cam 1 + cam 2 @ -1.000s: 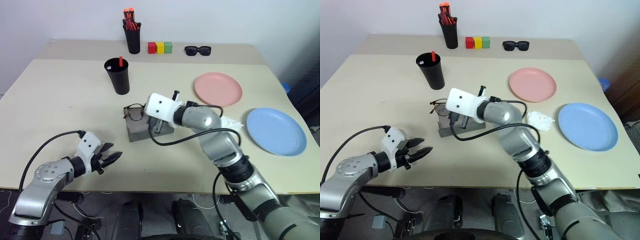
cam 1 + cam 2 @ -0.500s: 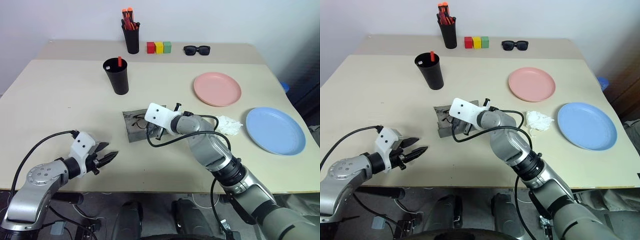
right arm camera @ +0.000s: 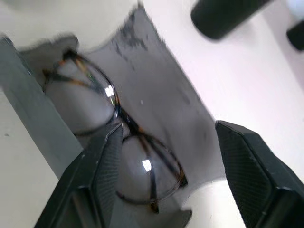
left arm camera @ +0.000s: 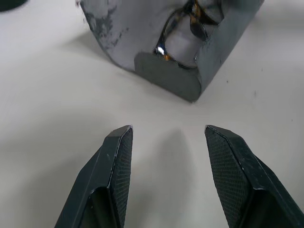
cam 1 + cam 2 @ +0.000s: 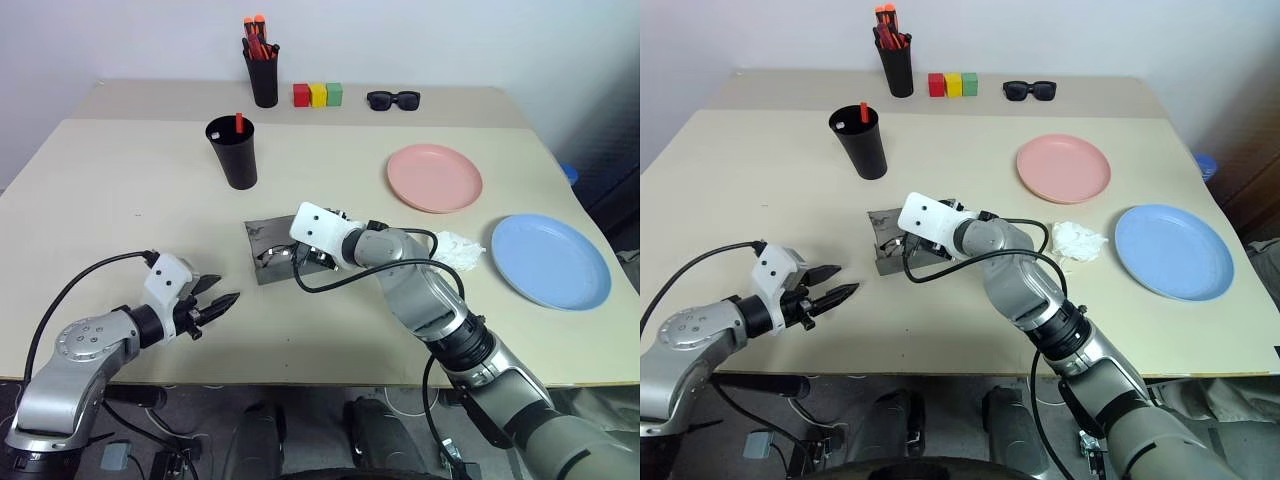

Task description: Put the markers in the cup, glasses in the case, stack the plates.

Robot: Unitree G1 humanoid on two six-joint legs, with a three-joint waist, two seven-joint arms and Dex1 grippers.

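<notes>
Wire-framed glasses lie in the open grey case — light, fragile; right gripper released above them — lift by the bridge, not lenses.

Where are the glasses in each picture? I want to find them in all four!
Left eye view: the glasses lie in the open grey case at the table's middle.
Right eye view: same spot, in the case, tucked under the right end effector.
Left wrist view: peeking from the case's open end.
Right wrist view: lying in the case.
Shared landmark: the grey case.
</notes>
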